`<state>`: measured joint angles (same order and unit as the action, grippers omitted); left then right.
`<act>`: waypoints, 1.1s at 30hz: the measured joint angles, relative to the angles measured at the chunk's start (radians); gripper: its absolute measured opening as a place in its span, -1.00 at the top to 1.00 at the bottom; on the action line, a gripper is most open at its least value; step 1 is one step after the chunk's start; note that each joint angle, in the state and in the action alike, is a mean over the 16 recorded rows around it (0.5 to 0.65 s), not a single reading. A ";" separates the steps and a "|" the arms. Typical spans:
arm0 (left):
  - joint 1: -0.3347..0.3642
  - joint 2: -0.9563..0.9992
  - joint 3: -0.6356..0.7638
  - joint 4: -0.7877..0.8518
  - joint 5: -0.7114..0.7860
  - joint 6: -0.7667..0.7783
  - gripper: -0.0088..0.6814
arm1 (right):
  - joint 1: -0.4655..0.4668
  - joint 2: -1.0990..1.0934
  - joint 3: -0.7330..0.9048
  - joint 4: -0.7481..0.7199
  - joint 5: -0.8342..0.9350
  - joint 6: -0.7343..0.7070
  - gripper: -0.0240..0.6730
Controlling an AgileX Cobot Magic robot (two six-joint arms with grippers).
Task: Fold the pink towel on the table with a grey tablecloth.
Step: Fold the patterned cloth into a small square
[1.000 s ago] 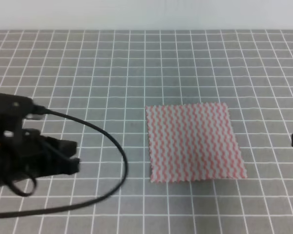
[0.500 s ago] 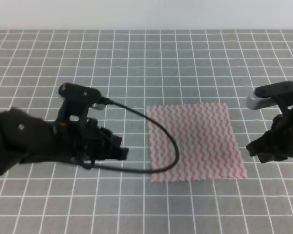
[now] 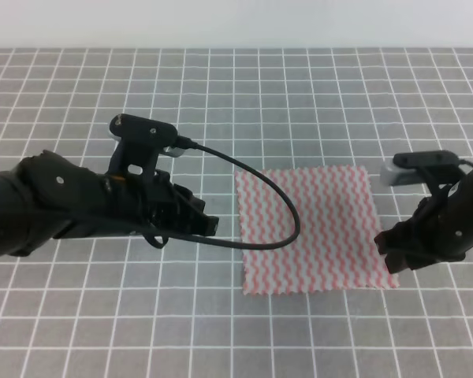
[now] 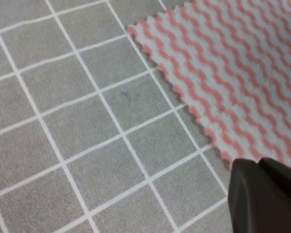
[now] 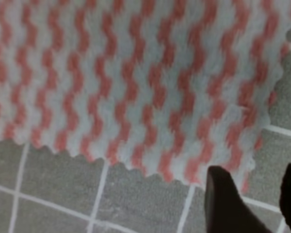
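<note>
the pink towel point(image 3: 314, 228) is lying flat and unfolded right of centre on the grey counter point(image 3: 299, 94). the right gripper point(image 5: 254, 201), jaws parted, is hovering at its lower right corner; left gripper point(image 3: 209, 225) state unclear. folding is not yet begun.

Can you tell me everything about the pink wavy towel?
The pink towel is a thin square cloth with pink-red and white wavy zigzag stripes and tiny scalloped edges. It looks soft, a bit fuzzy up close. It lies flat and unfolded on the grey tablecloth, which has white grid lines. A black cable arcs in front of its left side. The left end effector sits just off its left edge, and the right end effector is at its near right corner, fingers apart. Whether either touches it is unclear.
</note>
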<state>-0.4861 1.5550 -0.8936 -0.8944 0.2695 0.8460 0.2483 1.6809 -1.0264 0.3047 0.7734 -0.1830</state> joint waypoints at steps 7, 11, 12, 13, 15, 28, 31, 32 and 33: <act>0.000 0.023 -0.005 0.002 0.001 0.003 0.98 | 0.000 0.042 -0.001 0.005 -0.001 0.000 0.21; 0.000 0.028 -0.005 0.002 0.004 0.003 0.98 | 0.000 0.057 -0.001 0.009 0.007 0.000 0.21; 0.000 0.029 -0.005 0.002 0.005 0.003 0.98 | 0.000 0.059 0.000 0.011 0.009 0.001 0.21; 0.000 0.030 -0.005 0.002 0.006 0.003 0.98 | 0.000 0.062 0.000 0.012 0.011 0.001 0.21; 0.000 0.029 -0.005 0.002 0.007 0.003 0.98 | 0.000 0.067 0.000 0.015 0.015 0.001 0.21; 0.000 0.029 -0.005 0.002 0.006 0.003 0.98 | 0.000 0.106 -0.001 0.027 0.015 0.000 0.26; 0.000 0.029 -0.005 0.002 0.006 0.004 0.98 | 0.000 0.113 -0.002 0.027 0.012 0.000 0.34; 0.000 0.029 -0.005 0.002 0.006 0.004 0.98 | 0.000 0.114 -0.002 0.028 0.012 0.000 0.38; 0.000 0.028 -0.004 0.002 0.006 0.004 0.98 | 0.000 0.115 -0.001 0.028 0.012 0.000 0.41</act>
<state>-0.4861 1.5830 -0.8981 -0.8920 0.2754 0.8502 0.2484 1.7957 -1.0279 0.3331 0.7851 -0.1827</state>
